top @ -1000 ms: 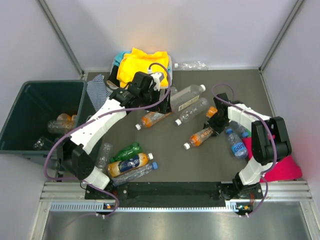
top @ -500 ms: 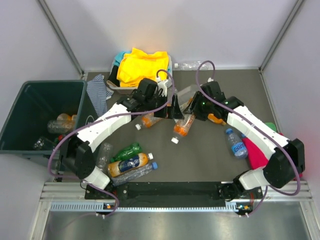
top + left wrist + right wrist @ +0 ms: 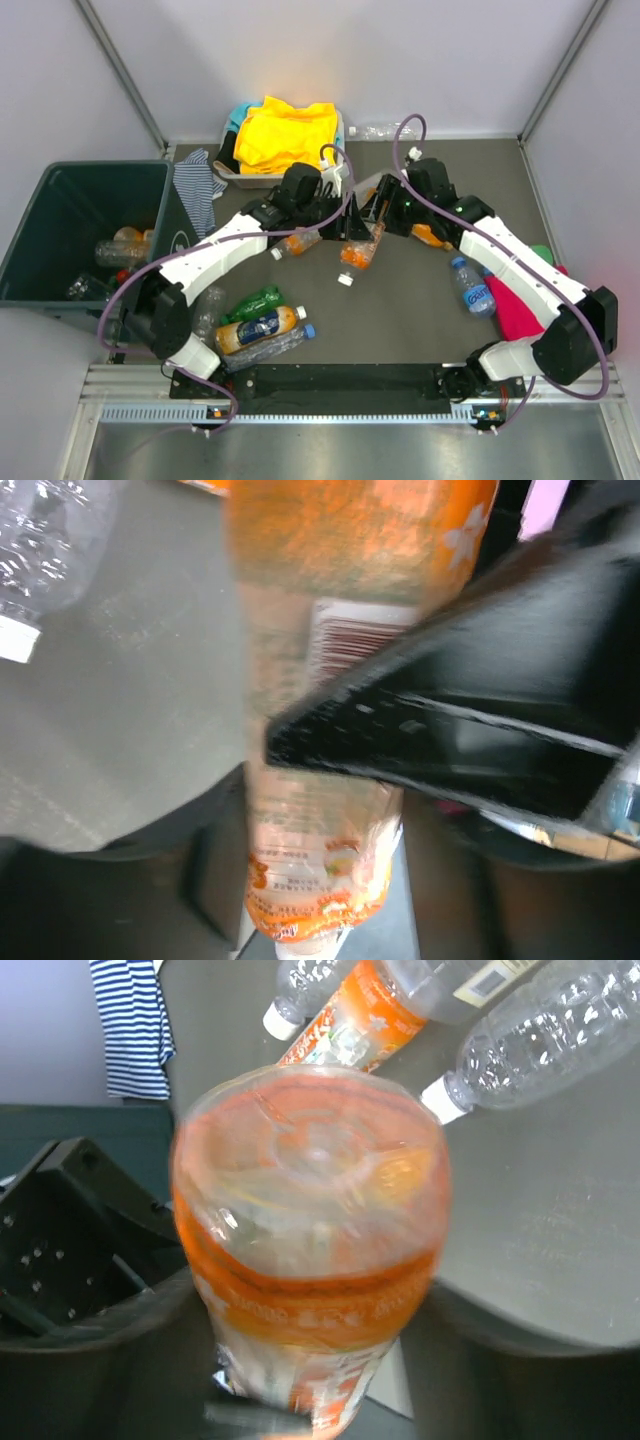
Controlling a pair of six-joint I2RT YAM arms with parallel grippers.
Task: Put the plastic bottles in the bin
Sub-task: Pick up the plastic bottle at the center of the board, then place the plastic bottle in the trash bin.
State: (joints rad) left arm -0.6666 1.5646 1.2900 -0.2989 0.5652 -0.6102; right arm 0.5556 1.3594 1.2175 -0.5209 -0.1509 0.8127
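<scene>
One orange bottle (image 3: pixel 358 250), apparently mid-handover.

Top view: right gripper (image 3: pixel 380 220) clamps it, cap down, above the table (image 3: pixel 420 320). Left gripper (image 3: pixel 350 226) sits alongside, grip not discernible. Bin (image 3: pixel 70 200) lies well to the left of both.

Left wrist: orange bottle (image 3: pixel 320 810) between the fingers, contact unclear.

Right wrist: its base fills the jaws, with loose bottles (image 3: pixel 540 1050) beyond.

Next, probably: left secures, right releases.

Surface dark, matte; walls pale.
</scene>
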